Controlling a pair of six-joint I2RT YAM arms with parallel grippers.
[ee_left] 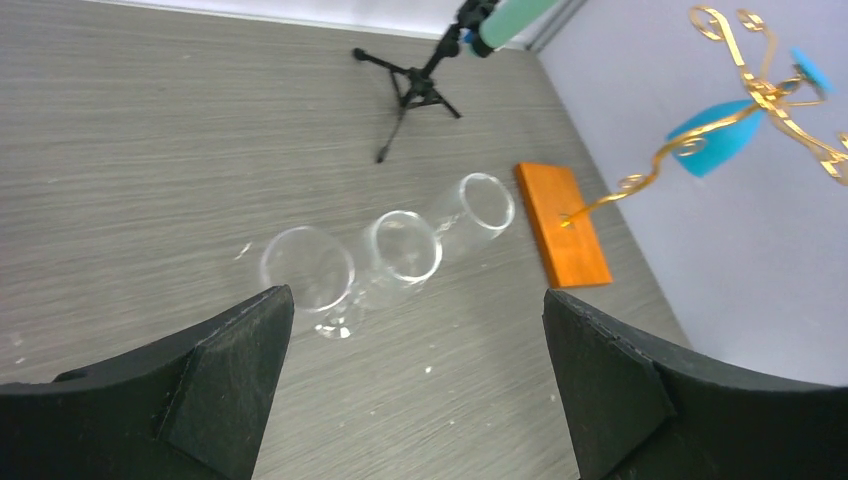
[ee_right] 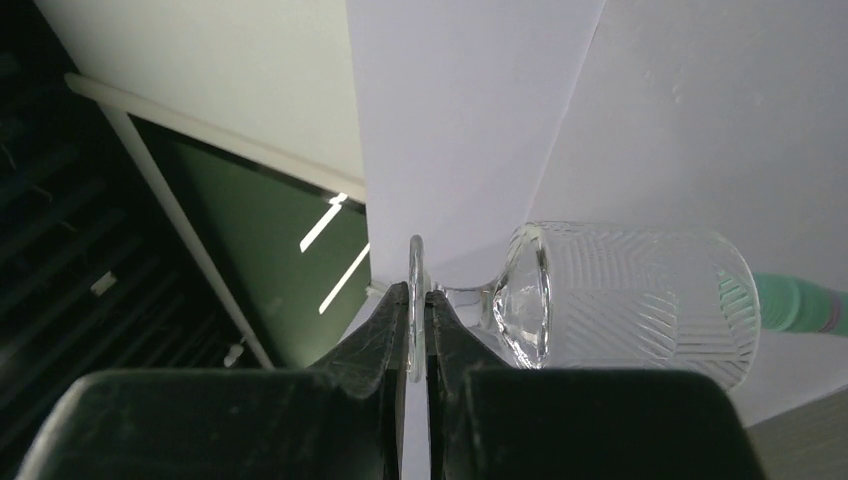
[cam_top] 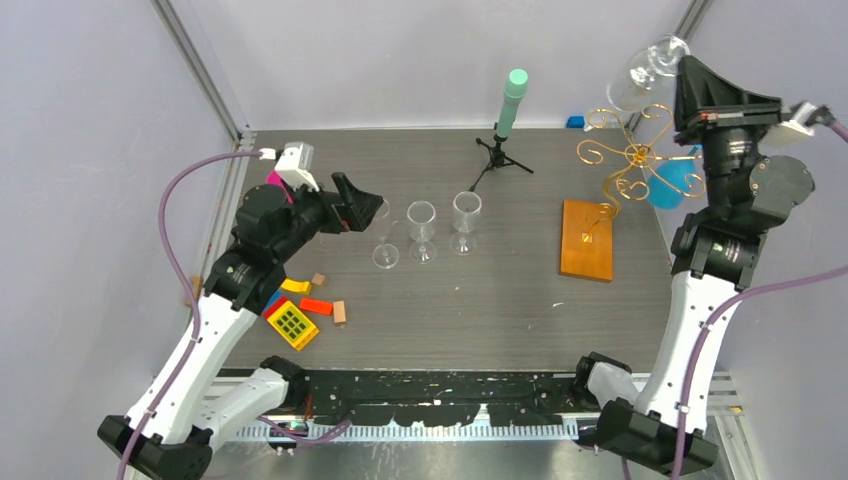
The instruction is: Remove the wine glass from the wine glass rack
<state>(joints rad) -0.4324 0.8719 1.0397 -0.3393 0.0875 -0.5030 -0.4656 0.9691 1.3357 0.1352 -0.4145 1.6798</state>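
High at the back right, a clear ribbed wine glass (cam_top: 648,68) lies tilted on its side in the air, above the gold spiral arms of the wine glass rack (cam_top: 630,155). My right gripper (cam_top: 688,72) is shut on the glass's thin foot disc. In the right wrist view the gripper (ee_right: 417,295) pinches that disc edge-on, and the bowl of the wine glass (ee_right: 630,300) sticks out to the right. The rack's orange-brown base (cam_top: 587,240) rests on the table. My left gripper (cam_top: 365,210) hangs open beside three glasses (cam_top: 422,228), holding nothing.
Three clear glasses (ee_left: 402,247) stand in a row mid-table. A black tripod with a mint-green cylinder (cam_top: 508,120) stands at the back. Coloured toy blocks (cam_top: 300,310) lie near the left arm. A blue object (cam_top: 675,180) sits behind the rack.
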